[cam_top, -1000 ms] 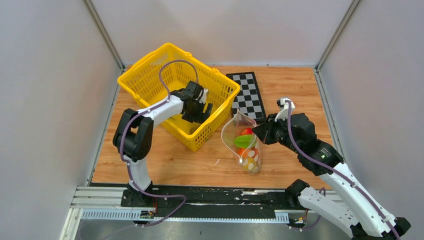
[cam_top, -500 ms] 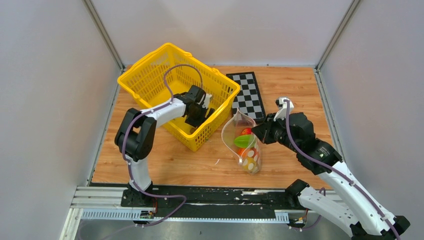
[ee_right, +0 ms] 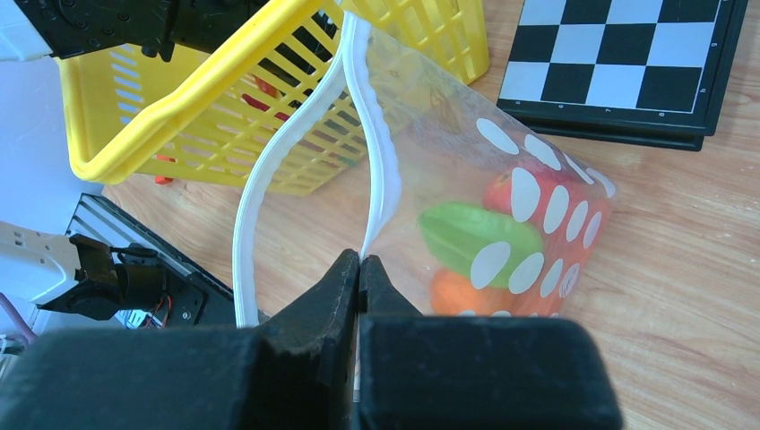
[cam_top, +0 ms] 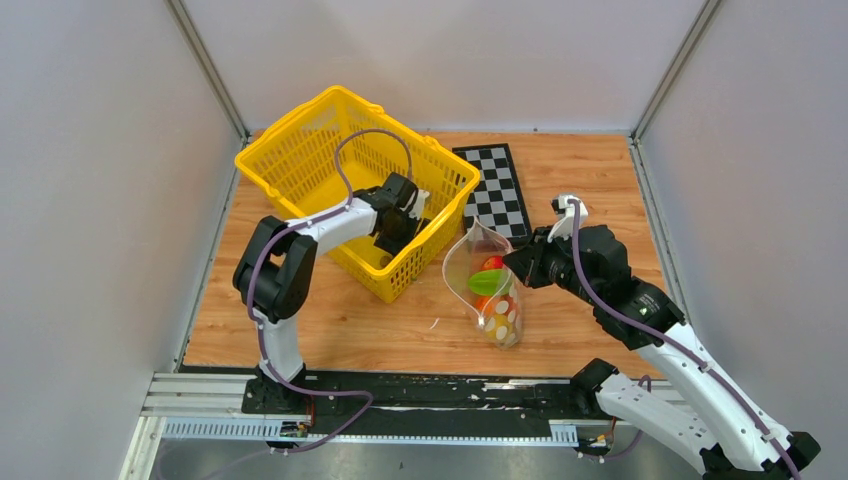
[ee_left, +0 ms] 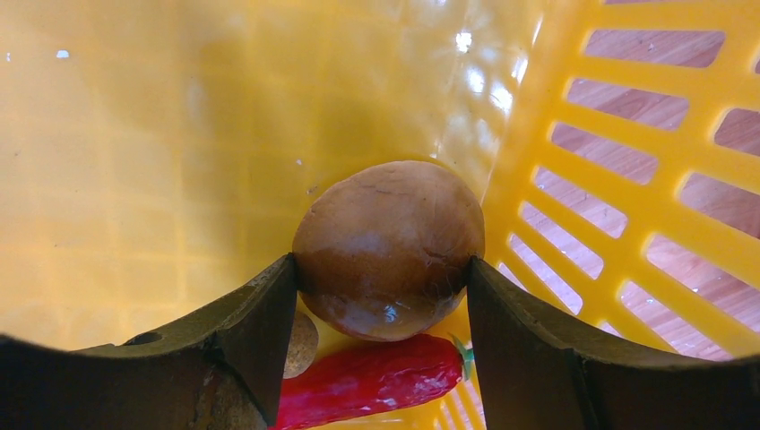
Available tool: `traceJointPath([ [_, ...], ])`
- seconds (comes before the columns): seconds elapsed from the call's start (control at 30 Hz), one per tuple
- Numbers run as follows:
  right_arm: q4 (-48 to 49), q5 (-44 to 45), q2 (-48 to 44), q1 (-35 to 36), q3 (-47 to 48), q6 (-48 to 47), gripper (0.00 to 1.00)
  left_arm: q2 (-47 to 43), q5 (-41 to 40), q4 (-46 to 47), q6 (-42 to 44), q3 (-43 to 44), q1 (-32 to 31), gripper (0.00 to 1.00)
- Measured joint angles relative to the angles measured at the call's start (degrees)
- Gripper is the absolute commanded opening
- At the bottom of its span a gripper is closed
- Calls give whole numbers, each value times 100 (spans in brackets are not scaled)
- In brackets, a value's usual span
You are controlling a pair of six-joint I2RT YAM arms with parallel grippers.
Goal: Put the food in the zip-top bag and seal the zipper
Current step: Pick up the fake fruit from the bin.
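Note:
My left gripper (cam_top: 400, 225) is down inside the yellow mesh basket (cam_top: 300, 160), at its near right corner. In the left wrist view its gripper (ee_left: 381, 269) is shut on a brown ball (ee_left: 390, 224), one finger touching each side. A red chili (ee_left: 367, 381) lies under the ball on the basket floor. My right gripper (cam_top: 515, 265) is shut on the pale zipper strip (ee_right: 381, 152) of the polka-dot zip-top bag (ee_right: 538, 170), holding its mouth open and upright. Inside the bag are a green pepper (ee_right: 457, 235), a red tomato (ee_right: 497, 193) and an orange piece (ee_right: 457, 296).
A black-and-white checkerboard (cam_top: 495, 190) lies flat behind the bag. The basket wall (ee_left: 627, 206) is close on the right of my left fingers. A small tan round thing (ee_left: 303, 345) lies beside the chili. Grey walls enclose the wooden table (cam_top: 400, 320).
My left gripper has moved lower into the basket's near right corner. The right arm and the bag have not moved.

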Motion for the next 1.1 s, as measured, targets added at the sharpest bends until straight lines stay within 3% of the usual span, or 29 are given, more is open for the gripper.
traceJointPath([
  [0.3,-4,2,-44,0,0,0,0,-210,-435,90,-31,-151,-33,40],
  [0.77,-4,2,-50,0,-2,0,0,-1320,-1086,205,-219,-332,-33,39],
  [1.1,-4,0,-50,0,-2,0,0,-3268,-1438,247,-332,-330,-33,40],
])
